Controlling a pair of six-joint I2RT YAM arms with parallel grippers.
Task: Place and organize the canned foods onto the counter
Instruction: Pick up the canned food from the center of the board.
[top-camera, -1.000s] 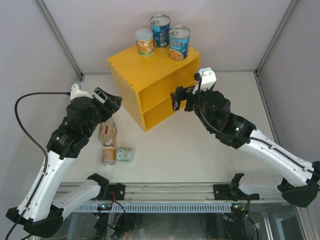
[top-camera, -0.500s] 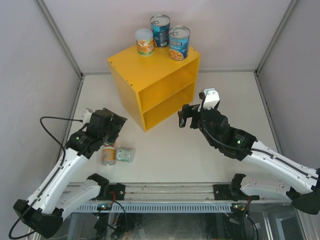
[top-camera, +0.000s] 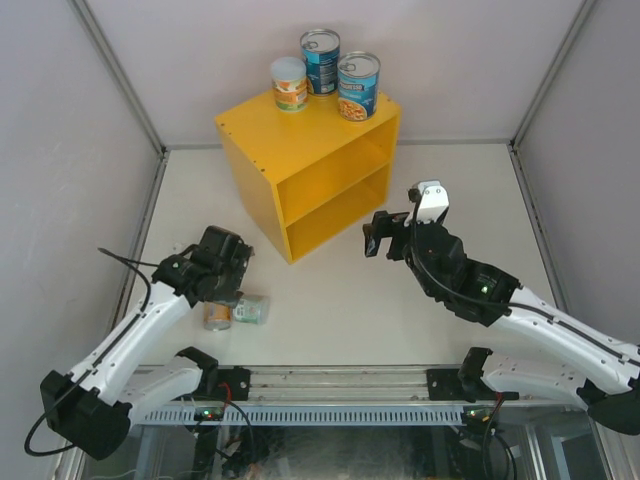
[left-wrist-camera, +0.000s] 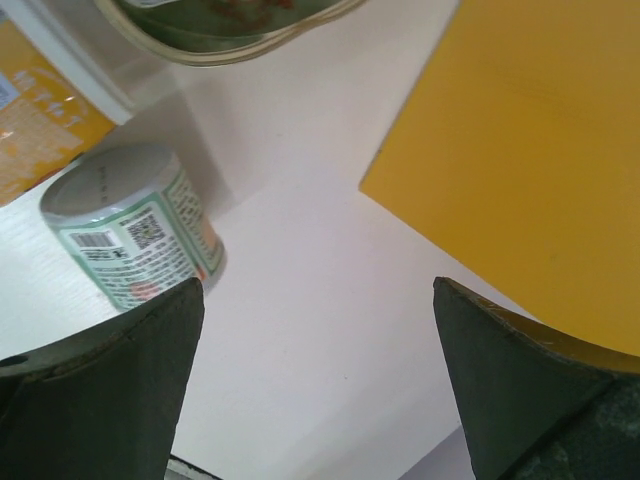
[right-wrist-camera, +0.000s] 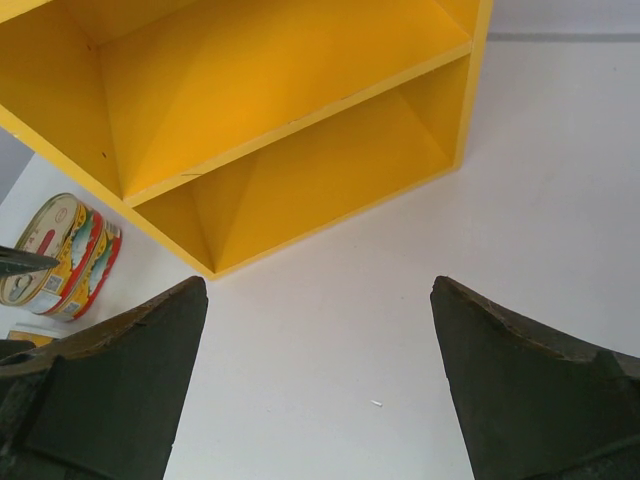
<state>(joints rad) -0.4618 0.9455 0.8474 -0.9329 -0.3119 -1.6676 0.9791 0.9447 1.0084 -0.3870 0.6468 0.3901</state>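
The yellow counter (top-camera: 300, 160) stands at the table's far middle. On its top are two tall blue-labelled cans (top-camera: 320, 60) (top-camera: 358, 85) and a small pale-lidded can (top-camera: 289, 83). On the table to its left, two small cans lie on their sides. My left gripper (top-camera: 228, 280) is open and empty just above them. In the left wrist view (left-wrist-camera: 315, 290) it sees the lying cans (left-wrist-camera: 135, 230) and an oval tin (left-wrist-camera: 230, 25). My right gripper (top-camera: 385, 235) is open and empty, right of the counter. Its wrist view (right-wrist-camera: 320, 285) shows two stacked oval tins (right-wrist-camera: 62, 255).
The counter's two inner shelves (right-wrist-camera: 280, 90) hold nothing. Grey walls close in the table on the left, right and far sides. A metal rail (top-camera: 330, 385) with the arm bases runs along the near edge. A black cable (top-camera: 125, 262) trails from the left arm.
My left gripper has come down and back toward the cans on the table, now covering the oval tins. My right gripper has drawn back from the counter's shelf opening.
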